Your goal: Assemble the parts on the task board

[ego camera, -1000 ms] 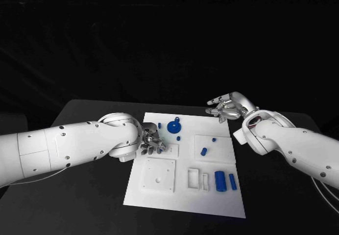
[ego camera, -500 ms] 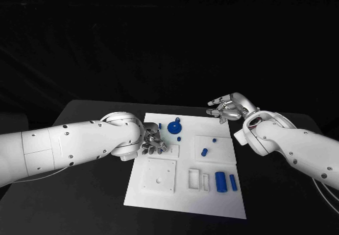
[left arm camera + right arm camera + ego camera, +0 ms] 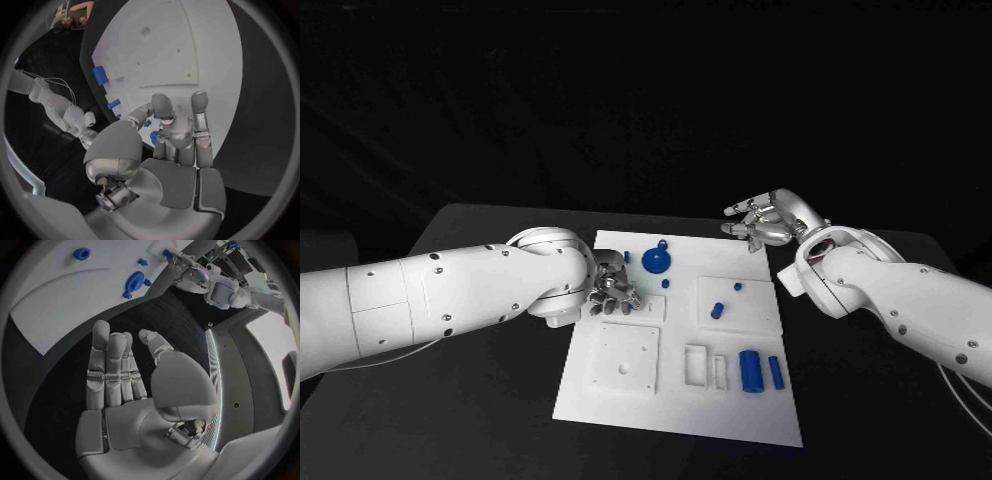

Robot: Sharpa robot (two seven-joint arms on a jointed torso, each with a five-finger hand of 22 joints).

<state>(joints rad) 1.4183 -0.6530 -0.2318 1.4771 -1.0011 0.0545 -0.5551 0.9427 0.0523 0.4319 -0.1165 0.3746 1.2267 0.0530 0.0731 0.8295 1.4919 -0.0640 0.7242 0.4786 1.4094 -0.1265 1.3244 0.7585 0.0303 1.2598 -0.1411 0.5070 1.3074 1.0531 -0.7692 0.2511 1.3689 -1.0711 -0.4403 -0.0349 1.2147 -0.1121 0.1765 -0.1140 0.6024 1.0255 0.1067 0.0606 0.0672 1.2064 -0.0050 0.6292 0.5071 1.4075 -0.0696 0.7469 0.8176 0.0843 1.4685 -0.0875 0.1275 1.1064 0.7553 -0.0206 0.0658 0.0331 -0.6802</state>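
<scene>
The white task board (image 3: 678, 400) lies in the middle of the black surface (image 3: 473, 400). The left hand (image 3: 612, 289) hangs over the board's left edge, fingers curled down toward a small raised block; it seems to pinch a small blue part (image 3: 154, 137) at its fingertips, though the view is too poor to tell for sure. The right hand (image 3: 762, 222) hovers off the board's far right corner, released, fingers curled and close together, holding nothing. A blue gear (image 3: 656, 262) sits on the board between the 2 hands, and 2 blue cylinders (image 3: 760, 371) lie near the board's near right edge.
</scene>
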